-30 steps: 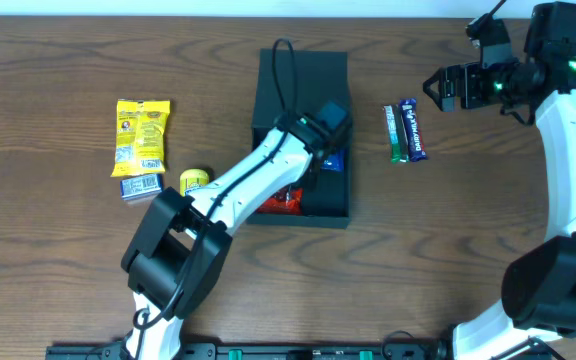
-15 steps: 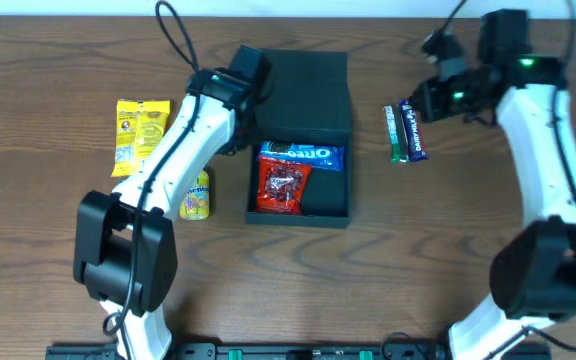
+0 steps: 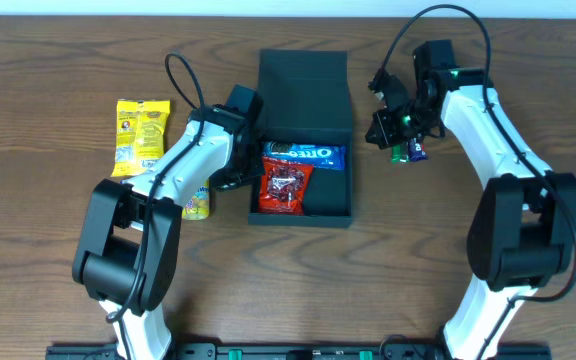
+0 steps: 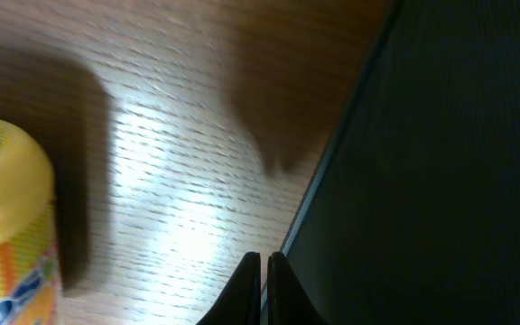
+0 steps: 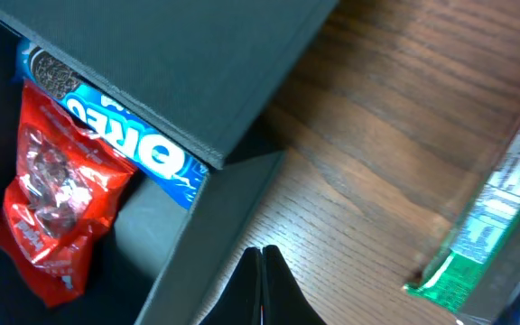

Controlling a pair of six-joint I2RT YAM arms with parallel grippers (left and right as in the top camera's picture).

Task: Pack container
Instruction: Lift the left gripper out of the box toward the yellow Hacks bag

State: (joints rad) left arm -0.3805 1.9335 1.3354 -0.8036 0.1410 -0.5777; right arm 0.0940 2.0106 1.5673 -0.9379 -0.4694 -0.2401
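The dark container lies open mid-table, its flap lid folded back. Inside are a blue Oreo packet and a red snack packet. My left gripper is shut and empty, just outside the container's left wall; its tips sit over the wood at the box edge. My right gripper is shut and empty, off the container's right side; its tips hover beside the right wall, with the Oreo packet and the red packet in view.
A green bar and a blue bar lie right of the container, partly under my right arm. At the left, a yellow packet lies flat and a yellow-capped tub sits beside my left arm.
My left arm has swung from beside the lid down to the container's left wall. My right arm has moved left and lower, over the bars, toward the container's right side.
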